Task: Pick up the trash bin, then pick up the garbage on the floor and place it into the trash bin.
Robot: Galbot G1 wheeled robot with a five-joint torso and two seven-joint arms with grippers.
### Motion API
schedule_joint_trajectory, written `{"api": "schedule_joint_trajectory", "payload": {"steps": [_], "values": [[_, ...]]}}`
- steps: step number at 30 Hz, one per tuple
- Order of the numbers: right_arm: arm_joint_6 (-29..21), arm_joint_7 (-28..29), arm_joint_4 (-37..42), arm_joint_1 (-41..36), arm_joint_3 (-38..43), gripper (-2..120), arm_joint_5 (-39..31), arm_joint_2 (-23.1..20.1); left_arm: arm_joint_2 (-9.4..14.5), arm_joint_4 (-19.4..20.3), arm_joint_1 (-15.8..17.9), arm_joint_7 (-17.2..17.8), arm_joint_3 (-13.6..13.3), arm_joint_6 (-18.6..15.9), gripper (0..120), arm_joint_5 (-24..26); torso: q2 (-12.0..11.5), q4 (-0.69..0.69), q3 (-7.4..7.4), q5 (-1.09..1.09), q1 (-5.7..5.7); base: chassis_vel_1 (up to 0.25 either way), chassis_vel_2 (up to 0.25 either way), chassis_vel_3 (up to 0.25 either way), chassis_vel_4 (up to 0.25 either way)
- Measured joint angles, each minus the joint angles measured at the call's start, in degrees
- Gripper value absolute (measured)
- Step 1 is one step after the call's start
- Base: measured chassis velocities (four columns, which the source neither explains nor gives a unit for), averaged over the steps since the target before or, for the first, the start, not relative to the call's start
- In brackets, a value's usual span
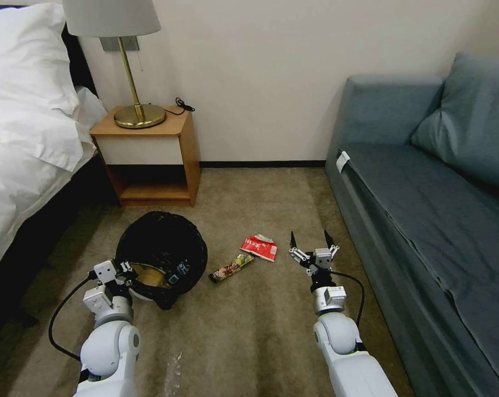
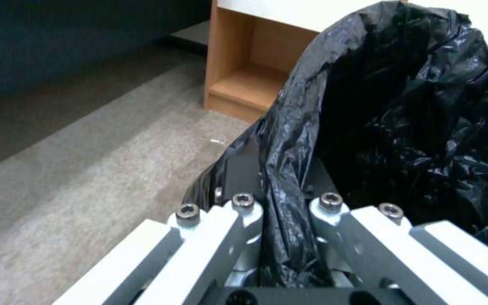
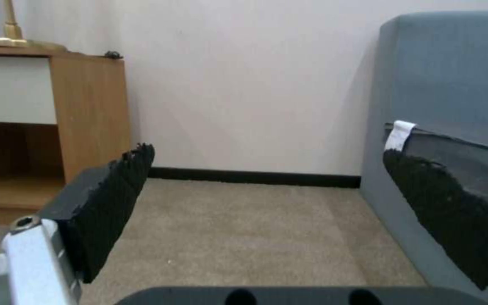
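Observation:
The trash bin [image 1: 161, 251], lined with a crinkled black bag, is at the lower left, with its mouth tilted toward me. My left gripper [image 1: 125, 274] is shut on its near rim; the left wrist view shows the black bag [image 2: 402, 127] pinched at my left gripper [image 2: 287, 203]. Inside the bin lie a brown crumpled piece [image 1: 149, 275] and something with a blue label [image 1: 178, 270]. On the carpet to the right lie a dark snack wrapper [image 1: 231, 267] and a red-and-white packet [image 1: 259, 247]. My right gripper [image 1: 312, 242] [image 3: 278, 203] hovers open just right of the packet, holding nothing.
A wooden nightstand [image 1: 150, 157] with a brass lamp [image 1: 139, 113] stands against the wall behind the bin. The bed [image 1: 23, 138] runs along the left and a blue-grey sofa [image 1: 425, 182] along the right. A clear shiny scrap [image 1: 173, 368] lies on the carpet near my base.

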State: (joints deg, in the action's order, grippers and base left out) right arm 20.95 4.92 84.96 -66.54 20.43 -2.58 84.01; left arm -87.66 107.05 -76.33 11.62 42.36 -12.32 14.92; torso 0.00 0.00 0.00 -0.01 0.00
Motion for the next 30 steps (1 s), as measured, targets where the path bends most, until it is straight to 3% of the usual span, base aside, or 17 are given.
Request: {"api": "schedule_joint_trajectory", "payload": {"steps": [30], "values": [[0.38, -0.68, -0.64, 0.35, -0.78, 100, 0.94, -0.40, -0.25, -0.09, -0.14, 0.01, 0.85, 0.26, 4, 0.03, 0.00, 0.00, 0.00, 0.00, 0.00, -0.131, 0.131, 0.136, -0.131]]}}
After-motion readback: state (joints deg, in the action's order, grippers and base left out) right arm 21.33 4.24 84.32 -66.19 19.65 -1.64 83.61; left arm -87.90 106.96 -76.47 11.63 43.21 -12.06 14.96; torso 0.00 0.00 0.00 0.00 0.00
